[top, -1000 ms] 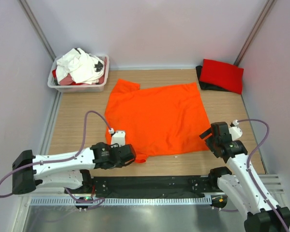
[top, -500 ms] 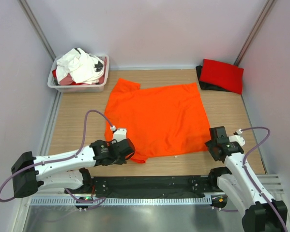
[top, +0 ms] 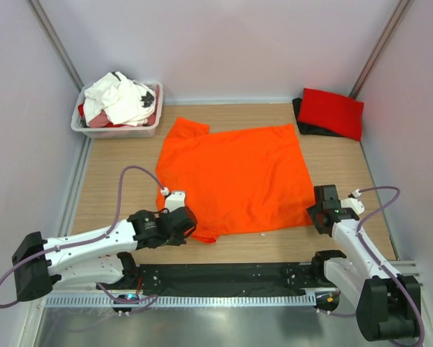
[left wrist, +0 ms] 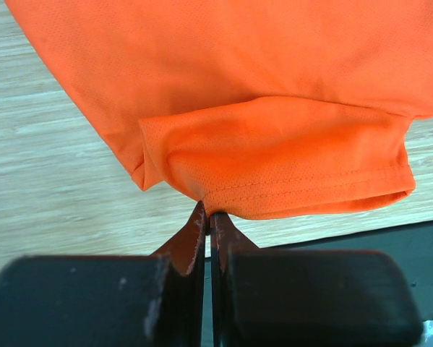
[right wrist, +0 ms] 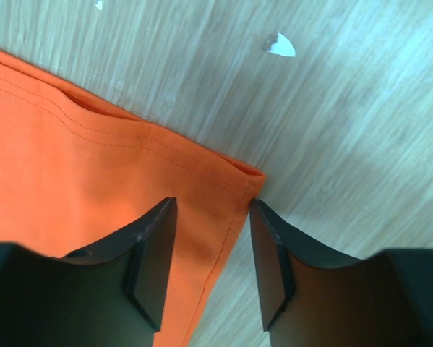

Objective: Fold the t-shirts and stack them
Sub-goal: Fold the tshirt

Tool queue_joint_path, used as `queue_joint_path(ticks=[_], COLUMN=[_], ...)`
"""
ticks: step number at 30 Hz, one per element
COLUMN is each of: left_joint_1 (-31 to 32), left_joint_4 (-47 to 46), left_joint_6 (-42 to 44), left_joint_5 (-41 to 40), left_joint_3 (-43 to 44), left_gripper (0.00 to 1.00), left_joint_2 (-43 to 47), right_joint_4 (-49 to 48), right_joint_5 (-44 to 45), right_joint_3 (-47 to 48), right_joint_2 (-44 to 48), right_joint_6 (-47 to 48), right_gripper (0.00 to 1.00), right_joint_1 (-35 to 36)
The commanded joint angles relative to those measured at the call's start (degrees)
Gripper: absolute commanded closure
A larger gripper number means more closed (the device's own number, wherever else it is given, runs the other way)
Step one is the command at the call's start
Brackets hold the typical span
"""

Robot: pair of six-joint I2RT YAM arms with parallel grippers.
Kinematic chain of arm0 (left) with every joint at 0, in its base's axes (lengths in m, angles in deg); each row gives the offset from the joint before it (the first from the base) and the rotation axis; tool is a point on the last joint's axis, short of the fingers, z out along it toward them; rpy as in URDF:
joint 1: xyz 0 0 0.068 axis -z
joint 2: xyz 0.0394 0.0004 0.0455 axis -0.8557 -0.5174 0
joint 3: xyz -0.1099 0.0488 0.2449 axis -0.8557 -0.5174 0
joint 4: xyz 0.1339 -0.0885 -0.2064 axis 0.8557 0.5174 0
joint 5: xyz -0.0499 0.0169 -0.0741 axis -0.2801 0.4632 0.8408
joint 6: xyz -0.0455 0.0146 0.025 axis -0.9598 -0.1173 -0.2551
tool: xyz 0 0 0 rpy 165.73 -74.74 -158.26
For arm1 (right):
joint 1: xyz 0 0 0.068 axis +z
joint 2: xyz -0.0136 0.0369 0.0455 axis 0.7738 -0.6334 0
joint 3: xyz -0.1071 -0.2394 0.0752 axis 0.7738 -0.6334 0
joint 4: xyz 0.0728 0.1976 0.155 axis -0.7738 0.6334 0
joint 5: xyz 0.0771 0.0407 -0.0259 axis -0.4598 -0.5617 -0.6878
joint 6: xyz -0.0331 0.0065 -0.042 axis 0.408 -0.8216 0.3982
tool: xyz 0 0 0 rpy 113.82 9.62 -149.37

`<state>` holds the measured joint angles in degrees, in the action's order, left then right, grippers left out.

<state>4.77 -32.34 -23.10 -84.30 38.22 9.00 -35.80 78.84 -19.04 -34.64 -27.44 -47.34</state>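
Note:
A bright orange t-shirt (top: 234,177) lies spread flat in the middle of the table. My left gripper (top: 192,228) is at its near left sleeve. The left wrist view shows this gripper (left wrist: 209,214) shut on the hem of the folded sleeve (left wrist: 288,170). My right gripper (top: 318,217) is at the shirt's near right corner. In the right wrist view its jaws (right wrist: 211,210) stand apart, with the hemmed corner (right wrist: 230,173) between them and one finger (right wrist: 155,246) over the cloth. A folded red t-shirt (top: 332,112) rests on a black one (top: 307,129) at the back right.
A white tub (top: 115,131) at the back left holds a heap of white shirts (top: 118,97). A small white scrap (right wrist: 280,45) lies on the wood beyond the shirt's corner. Grey walls close the table in on three sides. A black rail (top: 223,275) runs along the near edge.
My right gripper has come down and forward to the shirt's near right corner, and its jaws have narrowed. The left gripper has shifted slightly left with the sleeve.

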Motion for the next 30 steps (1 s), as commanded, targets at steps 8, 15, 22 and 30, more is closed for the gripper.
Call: queue_joint_path(ticks=[8,15,22,30], left_joint_1=[-0.60,-0.60,-0.51,-1.82], left_joint_4=[0.89,5.11,11.08,17.41], left_joint_6=[0.20,-0.07,0.10,11.76], left_joint_5=[-0.17,1.57,4.57,2.20], left_joint_3=[0.01,3.70,9.32,21.80], left_gripper=[1.00,1.00,1.00,0.98], left_joint_2=[2.01,2.88,3.24,-5.63], right_joint_4=[-4.57,3.15,9.84,5.01], right_joint_5=[-2.59,-3.30,-8.03,-12.88], right_joint_3=[-3.01,0.06,4.19,9.72], right_joint_2=[5.63,8.81,16.62,10.41], right_joint_6=[3.02,4.69,5.83,9.35], right_gripper=[0.89,0.99,0.99,0.99], right_joint_1=[-1.07,-1.07,-1.07,-1.07])
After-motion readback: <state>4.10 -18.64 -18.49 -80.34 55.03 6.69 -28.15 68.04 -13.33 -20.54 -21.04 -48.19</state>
